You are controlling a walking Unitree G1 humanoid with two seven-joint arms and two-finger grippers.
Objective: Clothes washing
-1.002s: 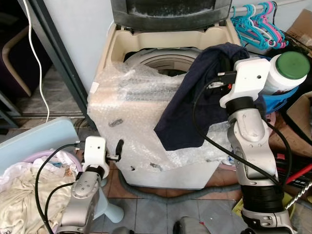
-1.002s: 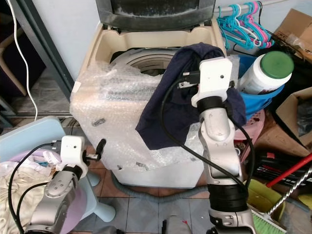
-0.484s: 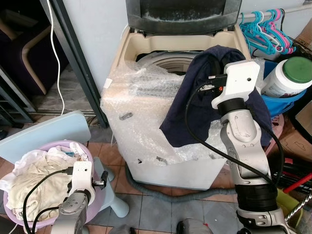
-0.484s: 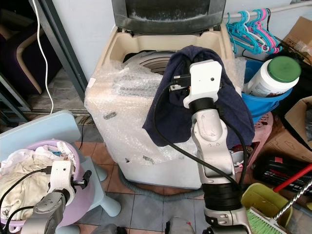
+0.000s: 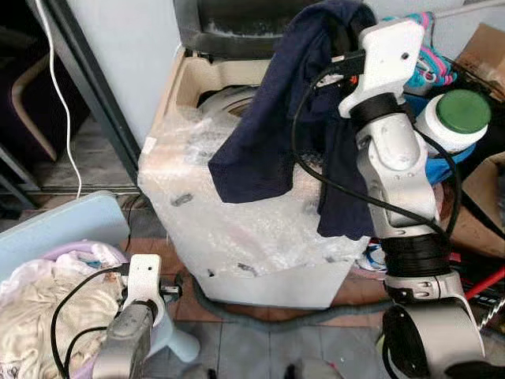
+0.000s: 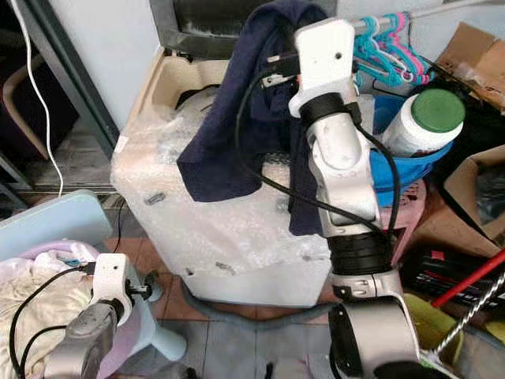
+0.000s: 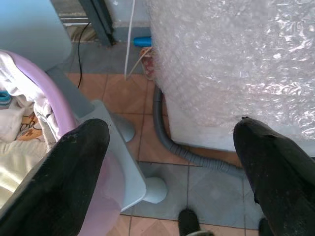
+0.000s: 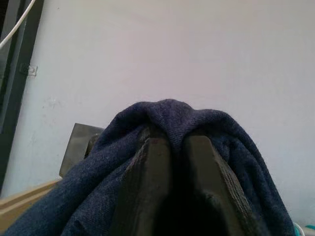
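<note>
- A pink laundry basket (image 5: 59, 257) is sitting at the far left on a pale blue stool (image 5: 63, 225), holding cream and white clothes (image 5: 31, 308).
- The left claw (image 7: 170, 162) is hanging low beside that basket with its black fingers (image 7: 74, 182) spread wide apart, gripping nothing; under it, tiled floor (image 7: 206, 187) and a grey drain hose (image 7: 167, 132) are showing.
- The top-loading washing machine (image 5: 237, 229) is standing in the middle with its lid (image 5: 229, 20) up and its front wrapped in bubble wrap (image 5: 260, 221).
- A dark navy garment (image 5: 272, 118) is hanging in the air over the machine's open top, draping down past its front right corner.
- The right claw (image 8: 170, 147), raised high on its silver arm, is pinching a fold of that navy garment between fingers pressed nearly together.
- At the right, a white jar with a green lid (image 5: 451, 118) is resting in a blue tub (image 6: 394, 181), with coloured hangers (image 6: 383, 47) behind and a cardboard box (image 6: 477, 51) beside them.
</note>
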